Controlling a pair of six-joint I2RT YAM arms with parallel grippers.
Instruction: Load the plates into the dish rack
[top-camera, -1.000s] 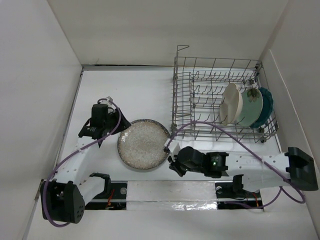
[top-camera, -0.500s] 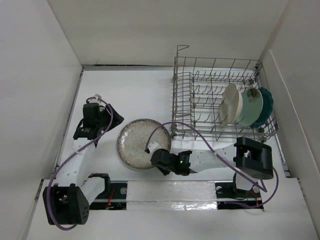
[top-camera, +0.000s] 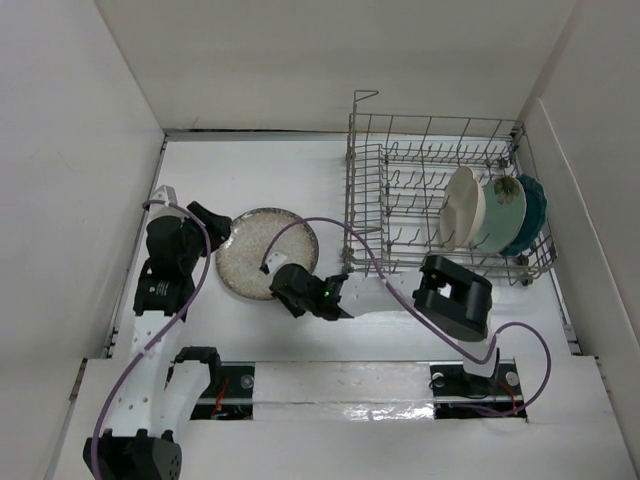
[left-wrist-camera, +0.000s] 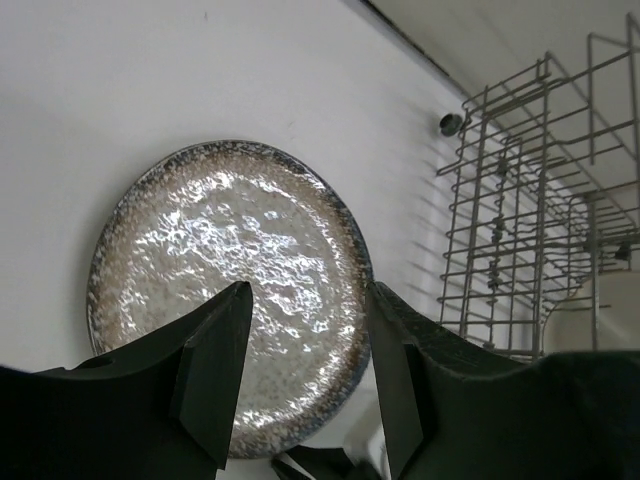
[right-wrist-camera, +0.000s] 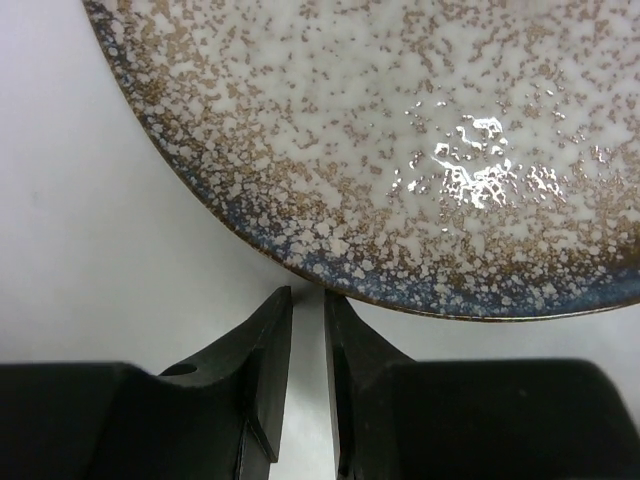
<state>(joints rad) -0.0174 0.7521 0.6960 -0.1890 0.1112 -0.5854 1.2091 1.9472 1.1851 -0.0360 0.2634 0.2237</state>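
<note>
Top external view: the speckled plate lies on the counter, just left of the dish rack. The cream plate, mint plate and teal plate already stand on edge at the rack's right end. The right end effector sits at the speckled plate's near rim, its jaws a narrow slit with nothing between them. The left end effector, jaws wide, faces the opposite rim. The low, glossy rim likely offers little purchase, so a pinch may skid the plate away or knock it against the rack.
</note>
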